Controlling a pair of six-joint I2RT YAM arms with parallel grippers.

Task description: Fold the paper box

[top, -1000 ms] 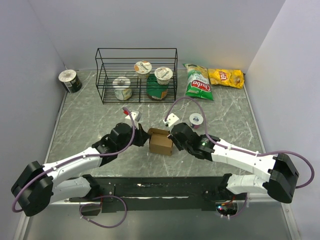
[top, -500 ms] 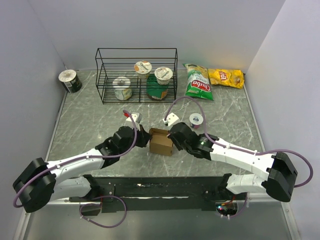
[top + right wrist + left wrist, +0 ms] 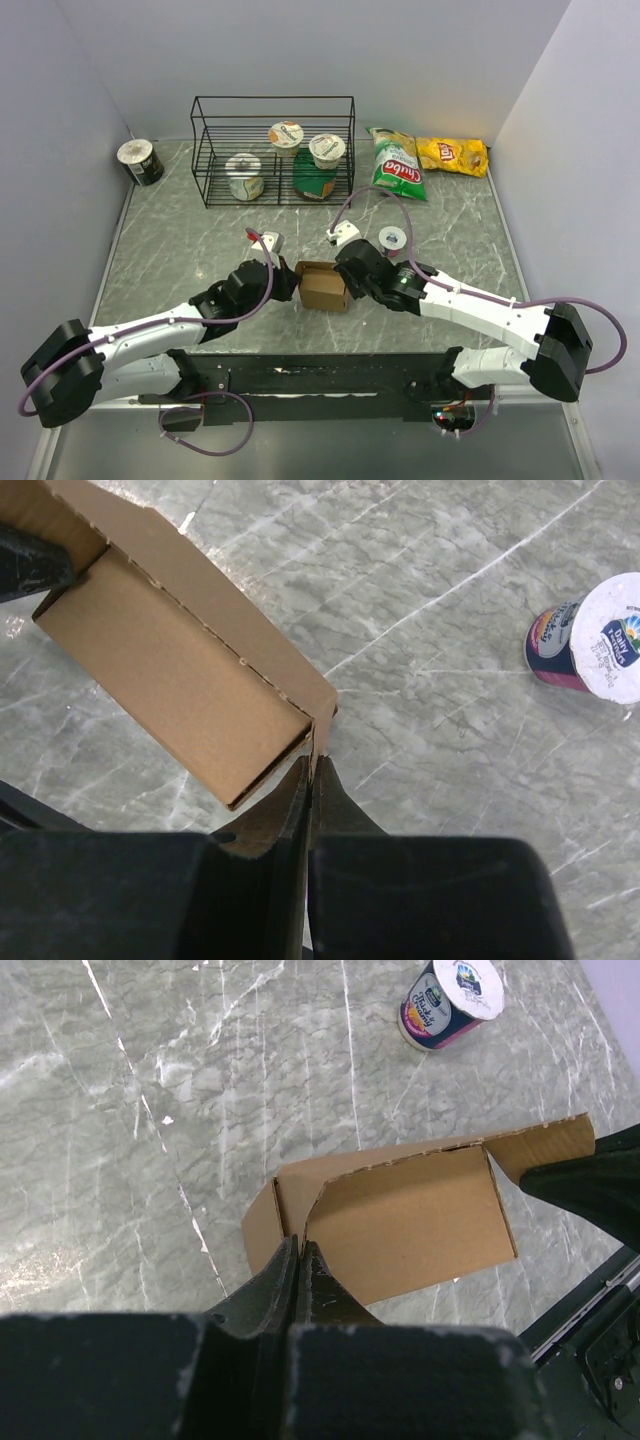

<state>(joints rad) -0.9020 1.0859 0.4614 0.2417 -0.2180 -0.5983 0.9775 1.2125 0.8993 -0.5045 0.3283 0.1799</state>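
The paper box (image 3: 322,287) is plain brown cardboard, partly folded, on the marble table between the two arms. My left gripper (image 3: 292,281) is shut on a thin flap at the box's left corner (image 3: 290,1210); its fingertips (image 3: 300,1247) pinch the cardboard edge. My right gripper (image 3: 346,283) is shut on a flap at the box's right corner (image 3: 322,715), its own fingertips (image 3: 317,763) closed on that edge. The box's broad panel (image 3: 410,1222) faces the left wrist camera; the right wrist view shows a similar panel (image 3: 170,675).
A purple yogurt cup (image 3: 393,239) stands just behind the right arm, also in the wrist views (image 3: 451,1002) (image 3: 592,635). A black wire rack (image 3: 272,150) holds several cups. A green bag (image 3: 395,165), a yellow bag (image 3: 452,154) and a tin (image 3: 140,161) sit at the back.
Both wrists have shifted slightly around the box, the left forearm sinking a little toward the near edge. The box stays pinched between them, hardly moved.
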